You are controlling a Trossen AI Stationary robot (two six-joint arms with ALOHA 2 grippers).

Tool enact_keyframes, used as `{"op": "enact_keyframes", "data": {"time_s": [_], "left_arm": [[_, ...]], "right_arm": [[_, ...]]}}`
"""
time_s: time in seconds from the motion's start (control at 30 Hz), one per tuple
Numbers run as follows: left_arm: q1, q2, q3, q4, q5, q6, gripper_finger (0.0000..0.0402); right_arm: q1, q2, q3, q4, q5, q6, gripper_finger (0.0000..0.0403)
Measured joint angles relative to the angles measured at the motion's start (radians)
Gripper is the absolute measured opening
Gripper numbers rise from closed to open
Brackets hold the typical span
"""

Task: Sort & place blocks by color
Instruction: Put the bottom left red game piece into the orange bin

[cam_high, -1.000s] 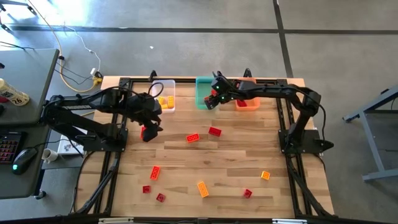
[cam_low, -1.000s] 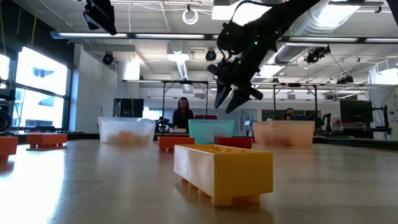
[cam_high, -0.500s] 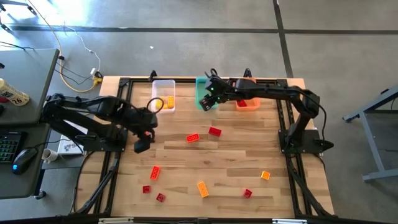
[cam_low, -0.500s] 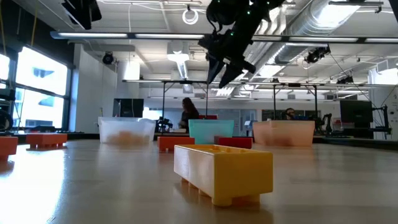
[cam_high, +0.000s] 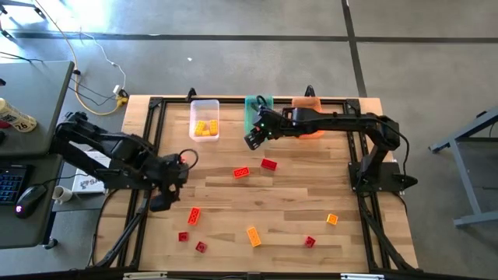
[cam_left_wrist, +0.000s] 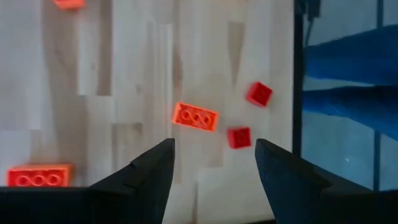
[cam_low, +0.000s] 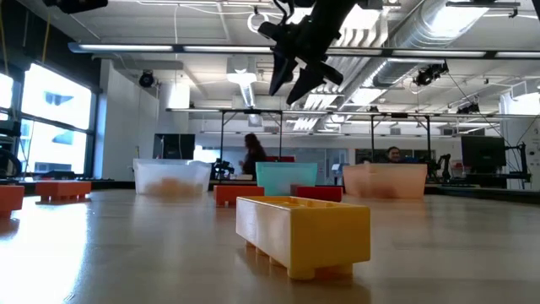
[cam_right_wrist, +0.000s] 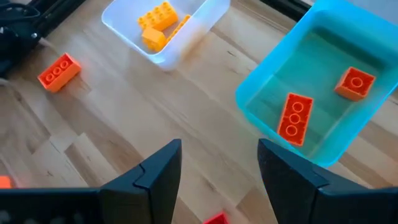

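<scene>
My arm covers much of the teal bin from above, and the orange bin too. My right hand, fingers spread wide and empty, hangs at the teal bin's 6 o'clock edge; two orange blocks lie inside. My left hand, also wide open, hovers with an orange block at its 12 o'clock. Yellow blocks sit in the clear bin on the desk.

The open, empty right hand faces a teal bin holding 2 orange blocks.
</scene>
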Motion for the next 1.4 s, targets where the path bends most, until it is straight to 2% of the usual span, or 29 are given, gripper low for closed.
{"op": "enact_keyframes", "data": {"time_s": [0.33, 0.53, 0.73, 0.93, 1.4], "left_arm": [[-0.176, 0.0, -0.015, 0.006, -0.013, -0.257, 0.0226], [-0.281, 0.0, -0.1, 0.025, -0.017, -0.414, 0.0257], [-0.375, 0.001, -0.193, 0.157, -0.073, -0.531, 0.0262], [-0.431, 0.033, -0.227, 0.248, -0.2, -0.571, 0.0262], [-0.51, 0.288, -0.227, 0.364, -0.205, -0.614, 0.0262]], "right_arm": [[0.07, -0.005, 0.0, -0.016, 0.025, 0.008, 0.0197], [0.114, -0.052, 0.0, -0.032, 0.014, 0.009, 0.0197], [0.15, -0.101, 0.0, -0.061, 0.015, 0.008, 0.0197], [0.164, -0.116, 0.0, -0.094, 0.027, -0.011, 0.0197], [0.169, -0.117, 0.0, -0.166, 0.041, -0.014, 0.0197]]}}
